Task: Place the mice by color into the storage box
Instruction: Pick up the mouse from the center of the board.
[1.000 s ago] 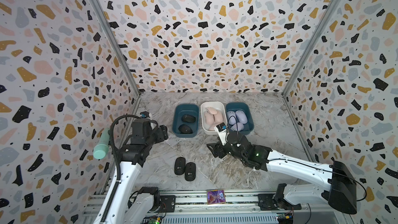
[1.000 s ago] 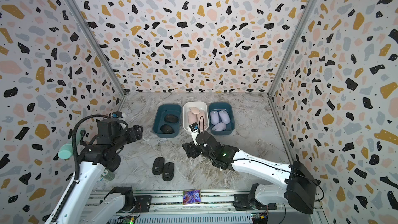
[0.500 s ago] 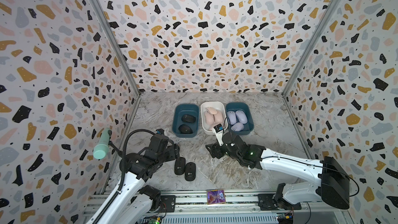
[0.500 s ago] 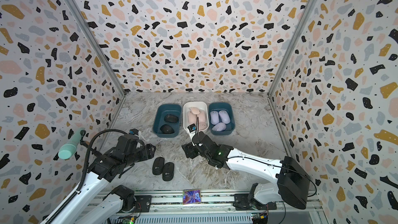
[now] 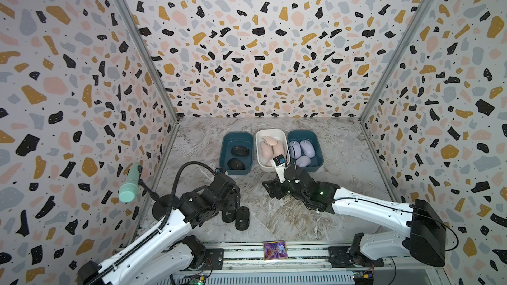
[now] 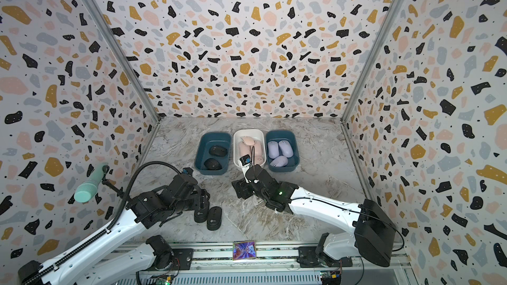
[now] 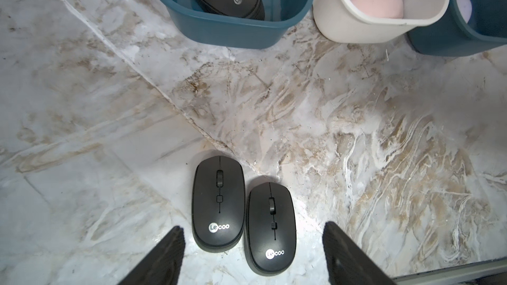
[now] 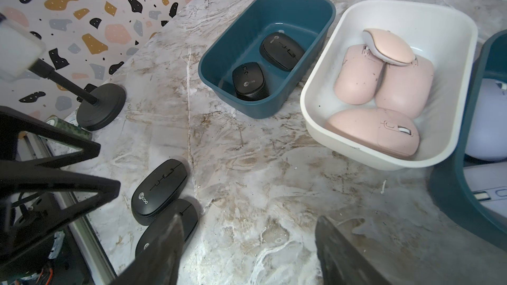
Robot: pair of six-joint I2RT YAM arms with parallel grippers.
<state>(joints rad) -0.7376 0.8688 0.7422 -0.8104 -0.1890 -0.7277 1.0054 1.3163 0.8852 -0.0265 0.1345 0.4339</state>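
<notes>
Two black mice lie on the marble table near the front rail, side by side and touching or nearly so. One black mouse (image 7: 218,204) sits slightly ahead of the other black mouse (image 7: 271,228). Their long axes run parallel, wheels pointing toward the blue bin (image 7: 225,31), which already has two black mice in it.

The left claw (image 7: 252,230) is still well above the pair. Its fingers are spread wide and hold nothing, but the gap is too narrow to take in both mice at once. The line between the fingers crosses the mice's long axes, so a squeeze would land across the narrow width, which is the good way to take one. As it stands, though, closing would shut on air above the mice. I judge the claw should shift sideways to centre on a single mouse first.

The right claw (image 5: 270,189) is well apart, high over bare table in front of the white bin (image 5: 270,132) of pink mice, fingers apart and empty. The left arm is plainly the nearer one.
</notes>
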